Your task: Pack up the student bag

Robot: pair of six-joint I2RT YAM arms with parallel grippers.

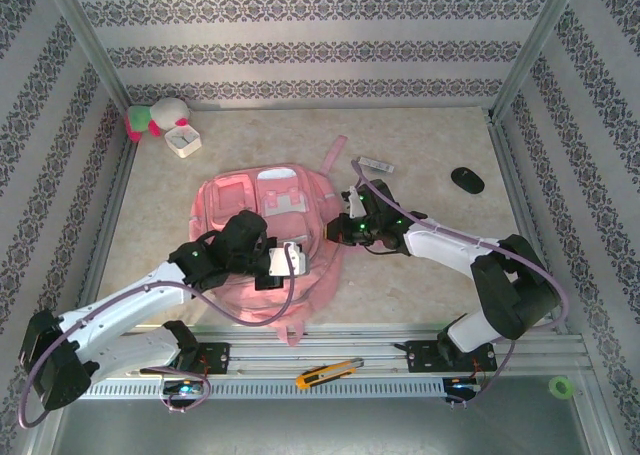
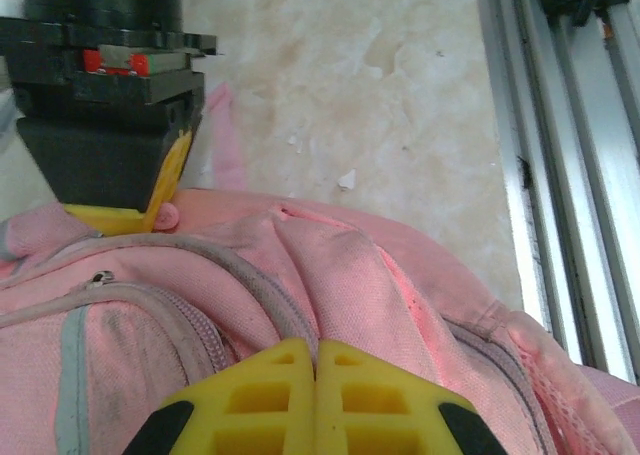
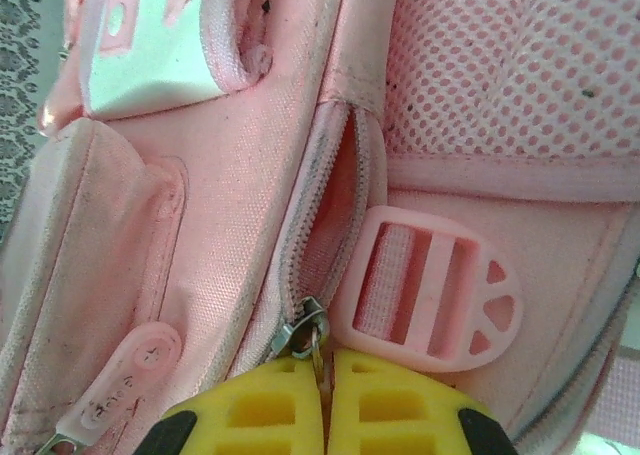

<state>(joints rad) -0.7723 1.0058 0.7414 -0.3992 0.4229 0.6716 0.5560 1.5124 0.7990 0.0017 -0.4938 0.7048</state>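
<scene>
Marbled tabletop (image 2: 400,75) lies bare beyond the left gripper (image 2: 315,360), its jaws closed over the student bag (image 2: 330,275); the right gripper (image 3: 323,375) pinches the bag's zipper pull (image 3: 303,335).

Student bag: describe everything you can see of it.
The student bag is a pink fabric backpack lying flat on the table, front up, with zip pockets and white patches, one strap trailing to the near rail. One zip is partly open; the right pincer is shut on the zip pull beside a pink plastic buckle and mesh. The left pincer is shut above bunched fabric.
</scene>
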